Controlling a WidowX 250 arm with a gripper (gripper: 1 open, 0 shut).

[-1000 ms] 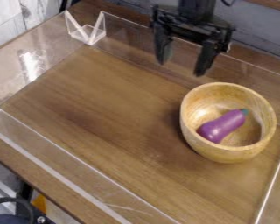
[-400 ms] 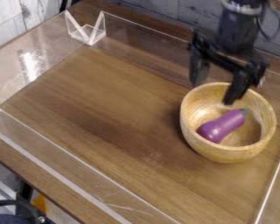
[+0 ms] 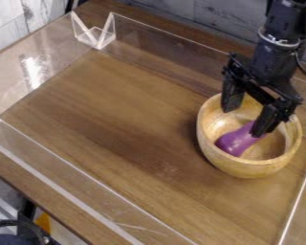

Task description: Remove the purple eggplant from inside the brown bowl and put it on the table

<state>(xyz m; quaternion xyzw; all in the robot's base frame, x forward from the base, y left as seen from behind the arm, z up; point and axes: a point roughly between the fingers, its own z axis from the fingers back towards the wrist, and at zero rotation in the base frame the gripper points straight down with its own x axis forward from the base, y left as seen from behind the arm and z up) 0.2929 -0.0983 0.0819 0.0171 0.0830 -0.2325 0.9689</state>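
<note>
The brown bowl (image 3: 217,149) sits on the right side of the table (image 3: 118,124). Inside it lies the purple eggplant (image 3: 236,142), partly hidden behind one finger. My gripper (image 3: 249,111) hangs pointing down over the bowl's hollow, open, with one dark finger near the bowl's back-left rim and the other over the eggplant. Nothing is gripped between the fingers.
Low clear plastic walls (image 3: 66,172) run along the table's edges. A small clear folded stand (image 3: 95,31) sits at the back left corner. The bowl lies close to the right wall.
My gripper has moved right and down from behind the bowl to just over the eggplant inside it, rolling its fingers as it went. The eggplant and bowl have not moved.
</note>
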